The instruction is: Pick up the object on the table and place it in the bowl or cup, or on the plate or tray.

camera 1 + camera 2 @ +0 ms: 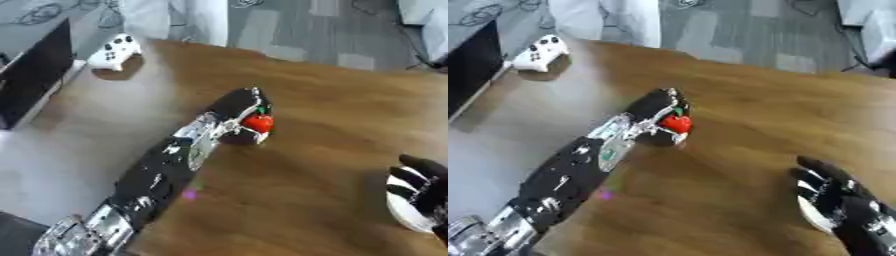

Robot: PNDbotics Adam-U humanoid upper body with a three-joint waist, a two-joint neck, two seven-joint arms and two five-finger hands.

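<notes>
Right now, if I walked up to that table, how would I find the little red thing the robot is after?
Look at the wooden table and follow the robot's long black and silver left arm in from the near left corner. At its tip the left hand curls round a small red object with a green top. It is the only red thing there.

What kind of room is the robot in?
Probably a lab or office: a wooden table holds a white game controller, with grey carpet tiles behind. The left hand holds a small red object.
</notes>
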